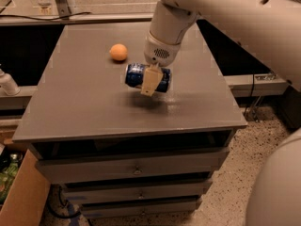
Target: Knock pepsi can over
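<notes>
End effector [149,80] near the middle of the surface [80,102], hanging down from a big white arm [171,25]. Closed tight around the can [134,75], with one pale finger [150,76] across the front and the other hidden behind. Can lying on its side in that grip, dark blue, sticking out to the left and right of the finger. Low over the surface, with a dark shadow right below; hard to tell whether touching or just above. Up and to the left of the end effector, an orange [118,52], near the can but apart from it, sitting on the surface. Straight down below the end effector, under the surface, some drawers [136,166]. Far down to the left, a brown box [21,197] on the floor.
</notes>
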